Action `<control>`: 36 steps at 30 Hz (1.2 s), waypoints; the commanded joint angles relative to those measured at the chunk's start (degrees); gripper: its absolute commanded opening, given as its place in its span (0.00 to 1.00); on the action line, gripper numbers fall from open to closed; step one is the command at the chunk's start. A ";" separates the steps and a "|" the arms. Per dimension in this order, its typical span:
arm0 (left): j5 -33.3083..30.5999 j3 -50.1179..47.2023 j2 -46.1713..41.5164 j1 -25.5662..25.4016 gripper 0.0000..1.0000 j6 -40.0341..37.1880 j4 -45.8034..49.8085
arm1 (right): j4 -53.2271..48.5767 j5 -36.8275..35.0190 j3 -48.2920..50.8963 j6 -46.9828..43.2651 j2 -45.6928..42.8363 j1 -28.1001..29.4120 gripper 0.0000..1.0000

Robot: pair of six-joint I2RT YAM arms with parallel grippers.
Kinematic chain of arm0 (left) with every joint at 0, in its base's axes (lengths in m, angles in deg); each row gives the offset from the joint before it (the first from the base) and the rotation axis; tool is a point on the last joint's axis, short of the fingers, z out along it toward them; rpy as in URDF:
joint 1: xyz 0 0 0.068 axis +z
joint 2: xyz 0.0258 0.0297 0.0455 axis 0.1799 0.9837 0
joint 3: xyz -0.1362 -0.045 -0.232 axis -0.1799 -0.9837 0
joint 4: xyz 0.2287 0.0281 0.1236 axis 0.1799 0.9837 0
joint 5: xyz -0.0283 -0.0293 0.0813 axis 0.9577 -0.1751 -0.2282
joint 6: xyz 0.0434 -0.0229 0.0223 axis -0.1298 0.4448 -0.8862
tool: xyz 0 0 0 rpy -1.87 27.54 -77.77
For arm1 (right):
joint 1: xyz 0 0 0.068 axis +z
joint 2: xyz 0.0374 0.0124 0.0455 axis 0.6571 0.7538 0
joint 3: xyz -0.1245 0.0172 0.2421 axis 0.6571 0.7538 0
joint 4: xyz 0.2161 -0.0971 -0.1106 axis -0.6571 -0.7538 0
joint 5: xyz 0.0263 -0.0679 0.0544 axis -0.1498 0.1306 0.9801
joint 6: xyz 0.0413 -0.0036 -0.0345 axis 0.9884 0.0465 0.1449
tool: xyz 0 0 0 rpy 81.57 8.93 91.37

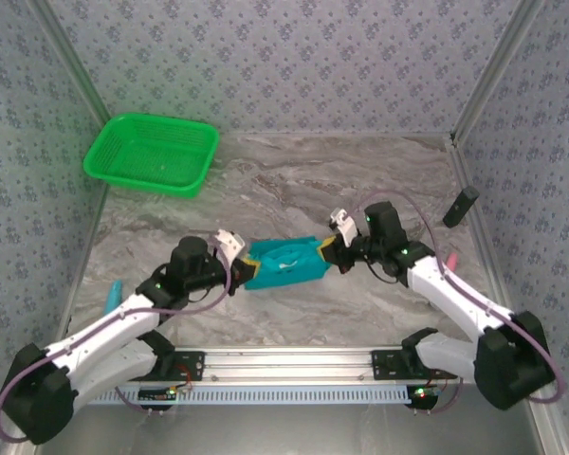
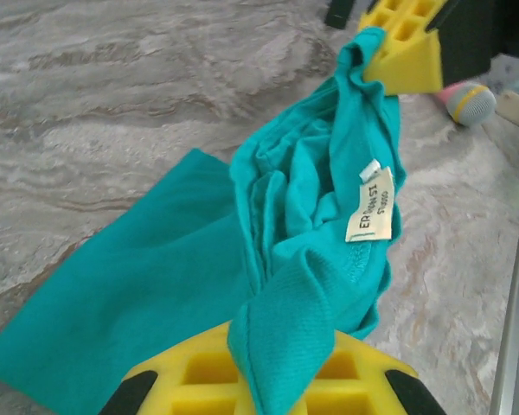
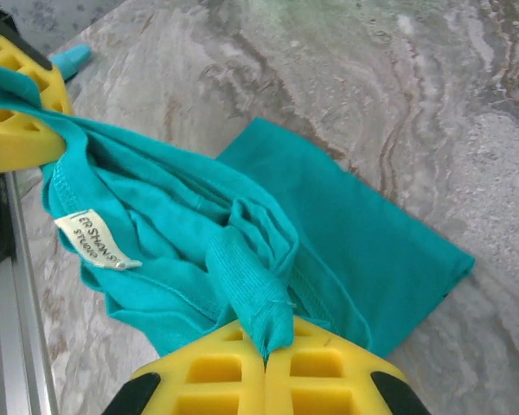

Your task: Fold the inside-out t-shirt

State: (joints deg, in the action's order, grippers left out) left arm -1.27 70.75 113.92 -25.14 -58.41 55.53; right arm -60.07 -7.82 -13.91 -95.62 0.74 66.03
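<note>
Top external adds a green basket [image 1: 152, 152] behind the t-shirt [image 1: 284, 264]

Both arms reach inward from their bases at the near table edge, elbows swung out toward the side edges. The left end effector [image 1: 241, 267] and right end effector [image 1: 333, 252] face each other mid-table, jaws clamped tight on the t-shirt [image 1: 284, 263]

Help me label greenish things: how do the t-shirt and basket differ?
The t-shirt is teal, the basket bright green. The t-shirt is bunched cloth; the basket holds a stiff open shape. The t-shirt is clamped between left gripper and right gripper; the basket sits untouched, far left.
</note>
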 commanded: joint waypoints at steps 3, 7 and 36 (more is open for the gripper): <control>5.32 4.90 6.68 5.05 0.00 5.58 0.31 | -1.18 3.24 -8.70 3.06 9.77 -0.79 0.00; 5.00 8.05 10.18 7.12 0.00 5.57 0.79 | -1.23 2.42 -13.21 5.80 16.35 -1.73 0.00; 0.27 2.41 -8.06 -5.03 0.00 7.32 11.76 | -13.12 -5.68 1.38 10.70 -15.84 4.93 0.00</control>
State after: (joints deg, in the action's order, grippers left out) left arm 2.34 75.97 103.34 -30.83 -52.81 65.61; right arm -71.92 -11.10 -13.30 -85.19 -20.59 71.71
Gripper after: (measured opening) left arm 0.075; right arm 0.058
